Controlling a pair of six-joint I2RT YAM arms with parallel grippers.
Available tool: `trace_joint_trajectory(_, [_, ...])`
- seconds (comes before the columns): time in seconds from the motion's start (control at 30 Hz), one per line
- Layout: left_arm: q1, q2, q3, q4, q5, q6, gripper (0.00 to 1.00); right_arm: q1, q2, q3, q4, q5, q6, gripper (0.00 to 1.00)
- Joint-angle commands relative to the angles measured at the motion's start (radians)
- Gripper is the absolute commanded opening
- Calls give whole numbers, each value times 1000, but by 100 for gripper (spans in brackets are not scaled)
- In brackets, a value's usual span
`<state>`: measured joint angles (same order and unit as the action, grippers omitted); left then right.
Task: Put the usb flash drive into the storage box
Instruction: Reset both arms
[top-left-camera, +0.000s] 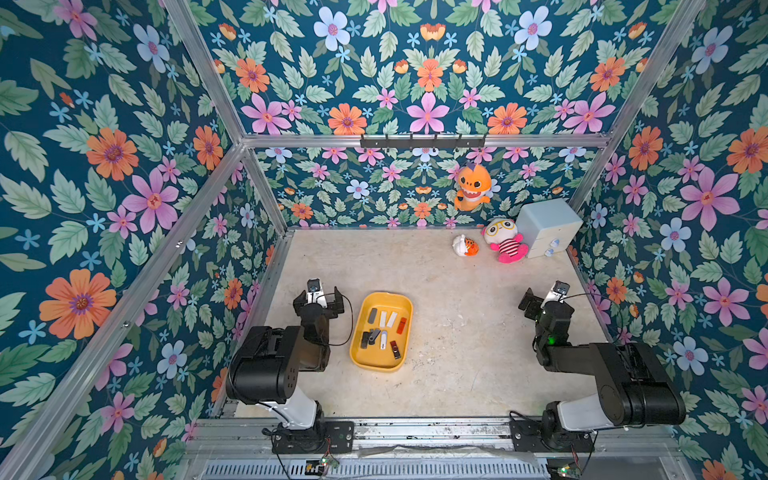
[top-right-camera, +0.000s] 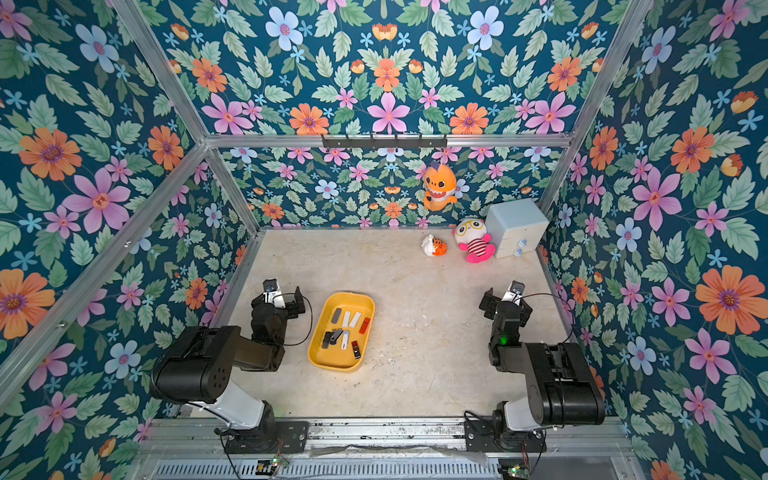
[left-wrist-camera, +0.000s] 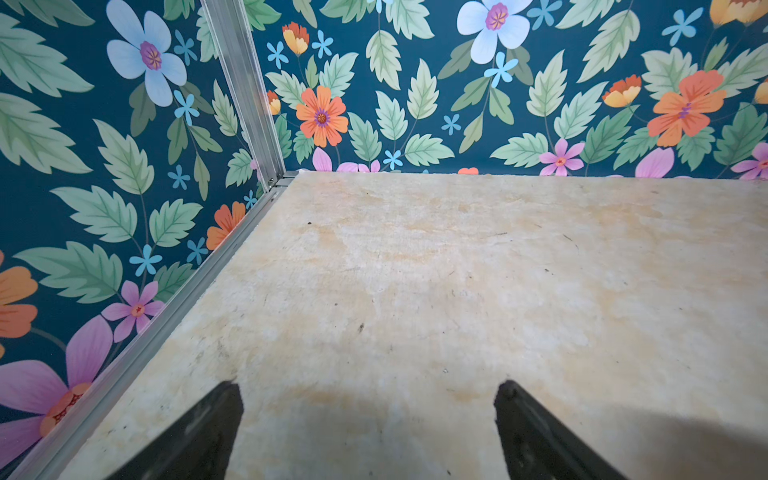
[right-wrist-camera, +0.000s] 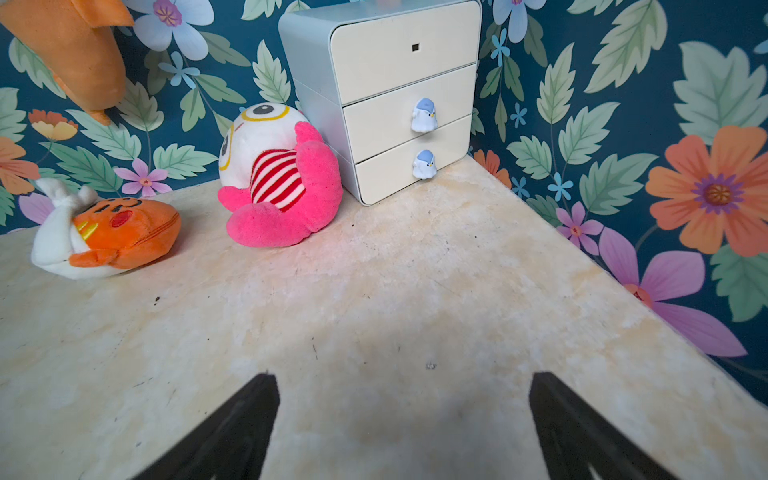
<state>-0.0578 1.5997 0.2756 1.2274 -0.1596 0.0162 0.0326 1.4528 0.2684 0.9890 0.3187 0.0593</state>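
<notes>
The storage box (top-left-camera: 376, 362) (top-right-camera: 332, 360) is a shallow yellow tray on the beige tabletop, left of centre in both top views. Several usb flash drives lie inside it: a red one (top-left-camera: 401, 325) (top-right-camera: 364, 325), white ones (top-left-camera: 391, 319), and grey and black ones (top-left-camera: 370, 337). My left gripper (top-left-camera: 319, 300) (top-right-camera: 282, 297) (left-wrist-camera: 370, 390) hovers just left of the box, open, with only bare tabletop between its fingers. My right gripper (top-left-camera: 544, 302) (top-right-camera: 505, 302) (right-wrist-camera: 403, 382) is near the right wall, far from the box. It is open and holds nothing.
A pale blue drawer cabinet (top-left-camera: 548, 226) (right-wrist-camera: 399, 95) stands in the back right corner. A pink striped plush (top-left-camera: 505, 243) (right-wrist-camera: 282, 195) leans on it, with a small orange-and-white plush (top-left-camera: 465, 246) (right-wrist-camera: 108, 237) beside that. An orange plush (top-left-camera: 473, 187) hangs from the hook rail (top-left-camera: 424, 142).
</notes>
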Motion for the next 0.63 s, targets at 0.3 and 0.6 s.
trace_joint_trajectory(0.3, [4,0,4,1,4,-9,99,1,0,2,7,0,4,99])
trace_joint_trajectory(0.6, [4,-1,4,1,5,-9,99,0,0,3,6,-8,4,99])
